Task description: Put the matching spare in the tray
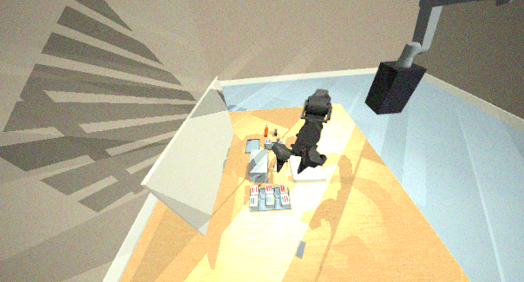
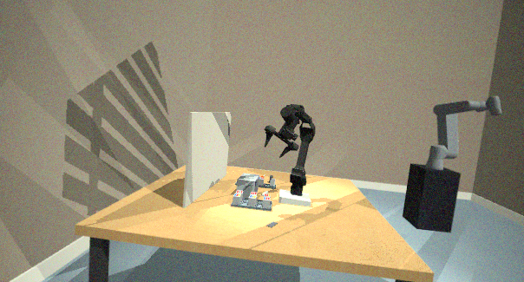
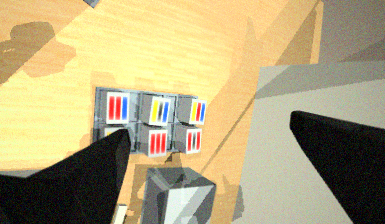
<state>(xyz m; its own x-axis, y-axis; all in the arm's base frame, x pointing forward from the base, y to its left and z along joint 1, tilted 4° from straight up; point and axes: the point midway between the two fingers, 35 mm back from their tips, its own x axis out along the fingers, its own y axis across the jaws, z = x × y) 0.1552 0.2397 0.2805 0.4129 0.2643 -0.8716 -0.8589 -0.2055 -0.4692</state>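
- Wrist view alone showed the striped codes on six grey spare blocks (image 3: 158, 141) sitting in a grey rack (image 3: 100, 96) on the wooden worktop (image 3: 53, 110); one label lay hidden behind a finger.
- Exterior view showed the black gripper (image 2: 279, 142) raised high above them, jaws spread wide, gripping and touching nothing.

your arm (image 2: 300, 160) stands up from its base, the upper link nearly vertical, and bends at the top toward the left of the exterior view. the wrist is tilted down. your gripper (image 2: 278, 144) hangs high in the air, jaws spread wide, with nothing between the two dark fingers.
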